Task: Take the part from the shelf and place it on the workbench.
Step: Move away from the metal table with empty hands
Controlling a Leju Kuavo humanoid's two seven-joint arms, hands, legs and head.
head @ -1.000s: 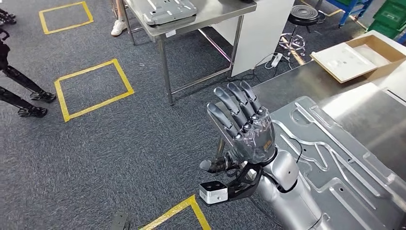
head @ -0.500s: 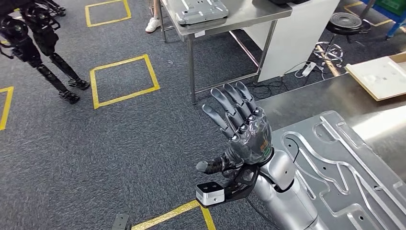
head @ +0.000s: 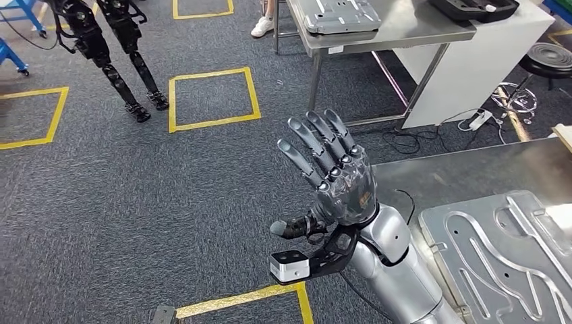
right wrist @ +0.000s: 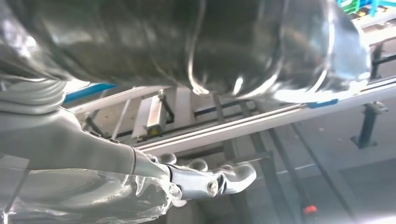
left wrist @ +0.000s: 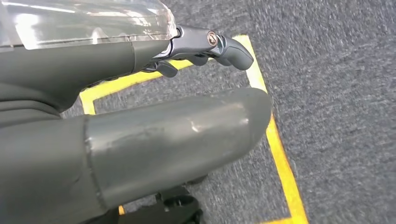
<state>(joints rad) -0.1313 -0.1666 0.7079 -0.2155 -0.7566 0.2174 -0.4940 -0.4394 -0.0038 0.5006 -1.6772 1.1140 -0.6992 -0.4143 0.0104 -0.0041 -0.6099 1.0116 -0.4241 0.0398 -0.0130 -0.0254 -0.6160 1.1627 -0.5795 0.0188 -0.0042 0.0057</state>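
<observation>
The large flat stamped sheet-metal part [head: 499,260], silver-grey with raised winding ribs and a few small holes, lies face-up at the lower right of the head view. It is a broad panel with rounded corners, and its far-left corner sits near the edge of the brushed steel table [head: 459,175], whose bare top stretches behind it. The part's near and right portions run out of the picture, so its full outline cannot be told. A bright glare falls on its upper right edge. Whether it rests fully on the table or is partly held up from below cannot be told.
</observation>
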